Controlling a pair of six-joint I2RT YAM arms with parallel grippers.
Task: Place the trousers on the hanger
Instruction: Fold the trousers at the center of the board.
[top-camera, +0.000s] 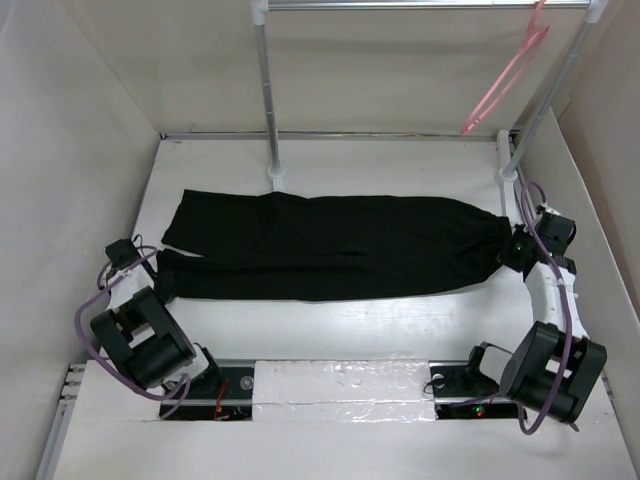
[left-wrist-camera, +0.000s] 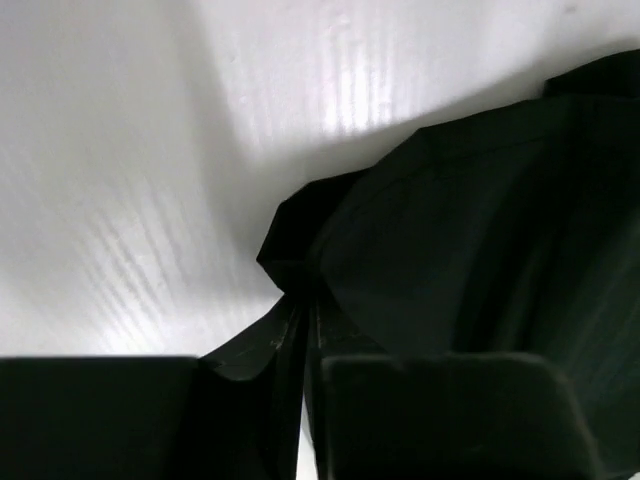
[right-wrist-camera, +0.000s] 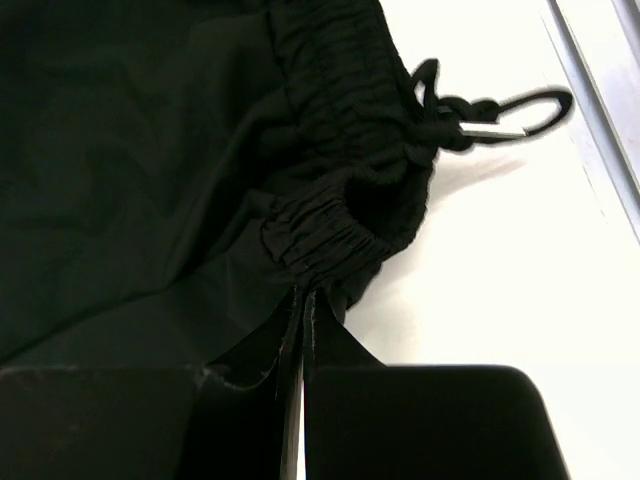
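Note:
The black trousers (top-camera: 330, 245) lie flat across the white table, legs to the left, waistband to the right. My left gripper (top-camera: 160, 268) is shut on the hem of the nearer leg (left-wrist-camera: 300, 250); in the left wrist view the cloth is pinched between the closed fingertips (left-wrist-camera: 290, 320). At the right end my right gripper (top-camera: 515, 248) is shut on the gathered elastic waistband (right-wrist-camera: 325, 235), with the drawstring (right-wrist-camera: 470, 125) trailing beside it. The pale-pink hanger (top-camera: 510, 75) hangs from the rack bar at the back right, apart from both grippers.
A silver metal rack stands at the back: one pole (top-camera: 268, 90) left of centre, a slanted pole (top-camera: 555, 85) at the right, a top bar (top-camera: 400, 5) between them. White walls enclose the table on three sides. Purple cables loop round both arms.

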